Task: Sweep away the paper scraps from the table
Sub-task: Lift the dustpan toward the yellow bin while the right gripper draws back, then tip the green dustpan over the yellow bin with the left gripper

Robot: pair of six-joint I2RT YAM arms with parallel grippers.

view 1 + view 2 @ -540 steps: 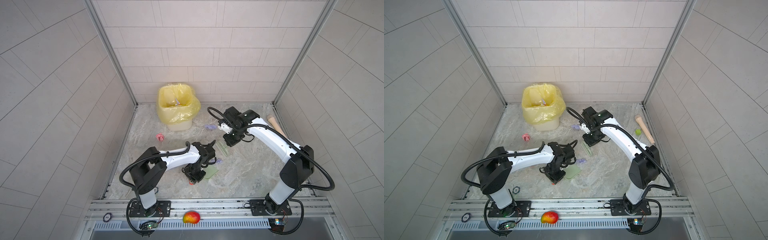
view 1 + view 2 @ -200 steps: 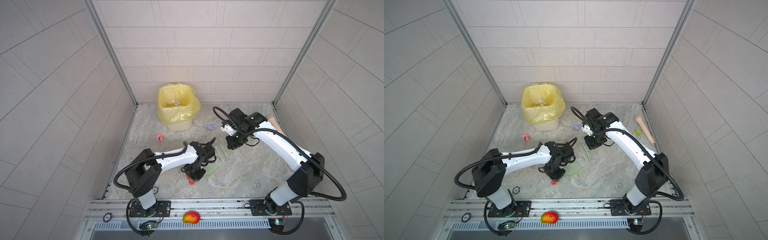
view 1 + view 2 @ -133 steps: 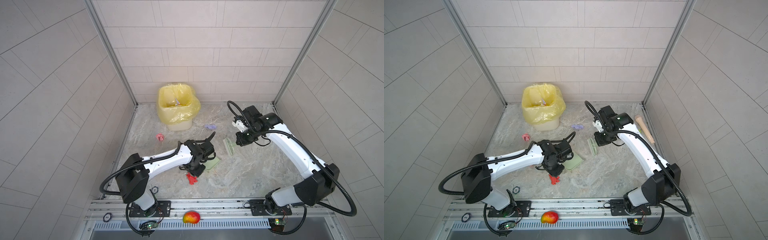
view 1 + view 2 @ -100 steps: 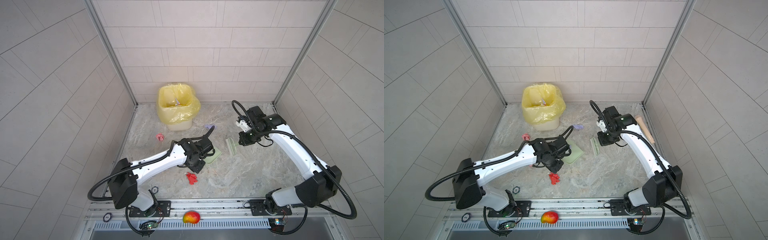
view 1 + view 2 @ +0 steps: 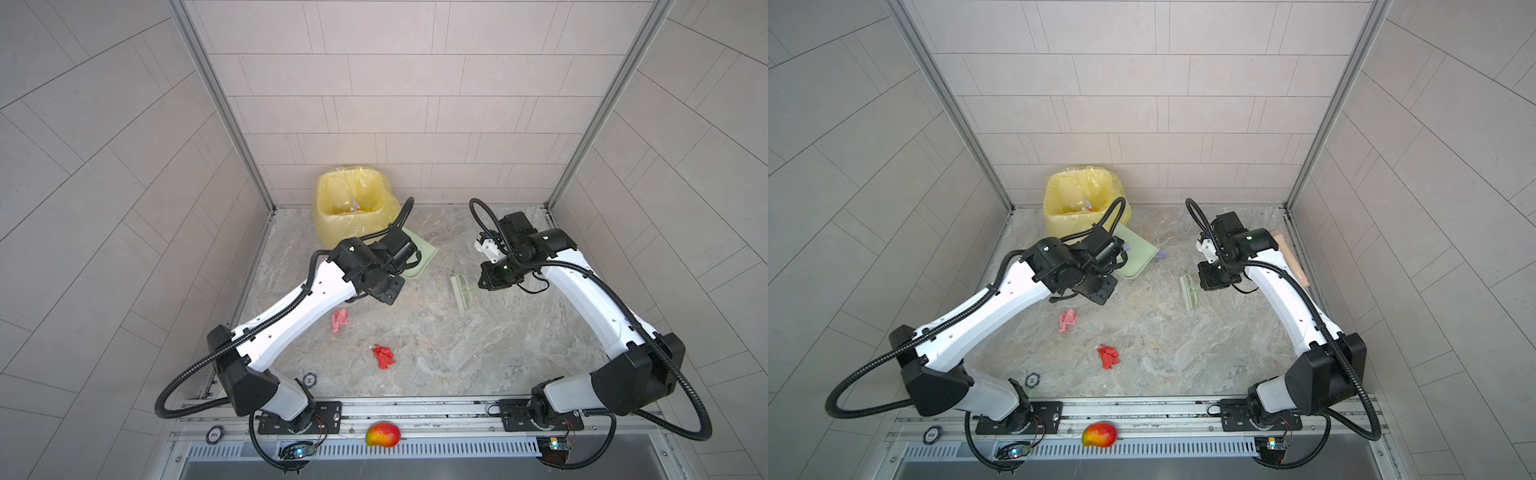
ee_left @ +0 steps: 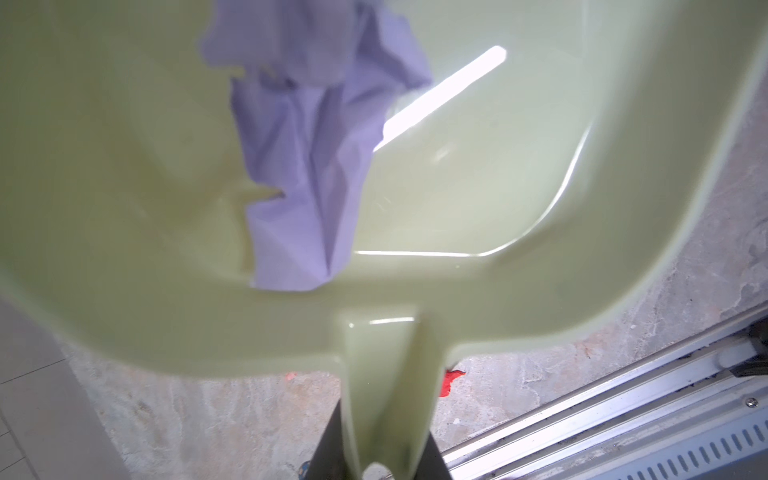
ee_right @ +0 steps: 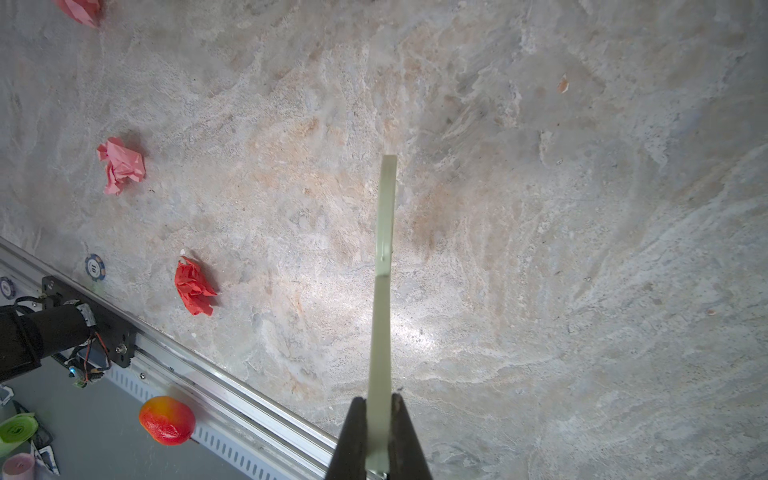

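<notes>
My left gripper [image 6: 384,440] is shut on the handle of a pale green dustpan [image 5: 419,253] [image 6: 498,187], held in the air beside the bin. A lavender paper scrap [image 6: 307,166] lies in the pan. My right gripper [image 7: 379,419] [image 5: 484,282] is shut on a pale green brush [image 5: 462,291] [image 7: 384,249], right of centre. On the table [image 5: 478,353] lie a pink scrap [image 5: 338,320] [image 7: 121,164] and a red scrap [image 5: 383,356] [image 7: 193,286], apart from both grippers. Another pink scrap [image 7: 81,8] shows in the right wrist view.
A bin with a yellow liner [image 5: 353,212] stands at the back left with scraps inside. A wooden handle [image 5: 1291,257] lies along the right edge. A poker chip [image 5: 308,379] sits near the front rail, and a mango [image 5: 382,434] lies beyond it.
My left arm has carried the dustpan from the table's middle back toward the bin, uncovering the red and pink scraps. My right arm has drawn the brush to the right.
</notes>
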